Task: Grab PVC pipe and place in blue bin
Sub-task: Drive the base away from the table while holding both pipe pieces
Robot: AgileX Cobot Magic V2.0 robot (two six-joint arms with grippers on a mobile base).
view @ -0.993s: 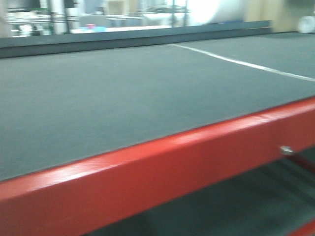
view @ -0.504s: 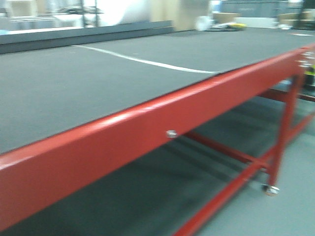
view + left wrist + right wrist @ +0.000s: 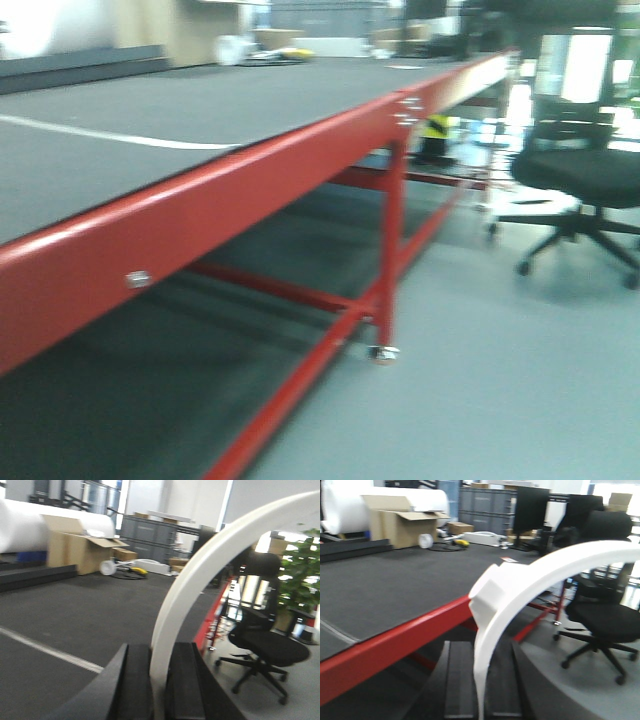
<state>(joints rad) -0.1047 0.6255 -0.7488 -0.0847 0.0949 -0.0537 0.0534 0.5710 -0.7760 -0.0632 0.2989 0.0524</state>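
1. Left gripper (image 3: 160, 650). Black jaws nearly closed, clamping the foot of a white curved pipe (image 3: 177, 585). The grip is low on the end, so the arc rises free and sweeps up to the right, clear of the tabletop (image 3: 75, 625).

2. Right gripper (image 3: 482, 647). Jaws drawn in the same way on a collared pipe (image 3: 570, 562), held just under its collar (image 3: 495, 592). The thicker collar probably acts as a stop against slipping. Whether items 1 and 2 are one pipe or two cannot be told.

3. Frame (image 3: 230, 195). Red steel, running along the tabletop's near edge, with a caster foot on the floor (image 3: 480, 380). It passes just beneath the right gripper's load.

4. Tabletop, grey mat with a white line (image 3: 120, 138) across it. Nothing of the task lies on it.

5. Chair (image 3: 580, 175). Black, on castors, standing off the table's end and well apart from both arms.

6. Far side: open carton (image 3: 80, 550), white roll (image 3: 30, 530), grey crates (image 3: 150, 532), plant (image 3: 300, 575).

7. Bin: in no view. Judgement: grasp done and load carried high for travel; the bin must be found before any release.
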